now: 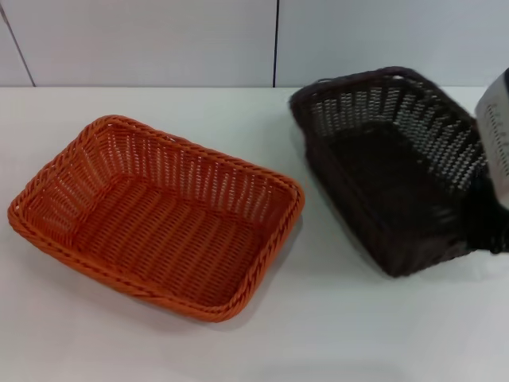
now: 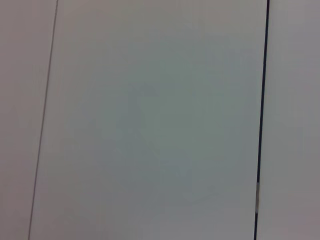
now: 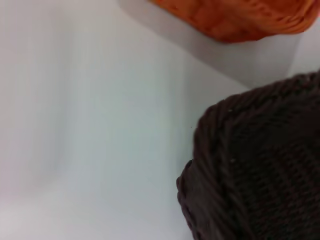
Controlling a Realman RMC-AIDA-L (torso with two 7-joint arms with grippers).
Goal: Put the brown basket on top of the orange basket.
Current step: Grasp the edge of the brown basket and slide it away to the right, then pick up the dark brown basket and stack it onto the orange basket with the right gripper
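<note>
Brown basket (image 1: 394, 171) tilted beside orange basket (image 1: 159, 215); right gripper (image 1: 495, 139) apparently at rim.

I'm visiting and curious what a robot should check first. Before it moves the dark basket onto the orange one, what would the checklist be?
1. Orange basket empty and flat on the table: ok.
2. Brown basket lifted: partly; it sits tilted, apart from the orange one.
3. Right hand at the brown basket's right end: ok.
4. Grip secure: cannot tell; fingers hidden.
5. Path between the baskets free: ok.
6. Left hand out of the way: ok, not seen over the table.
</note>
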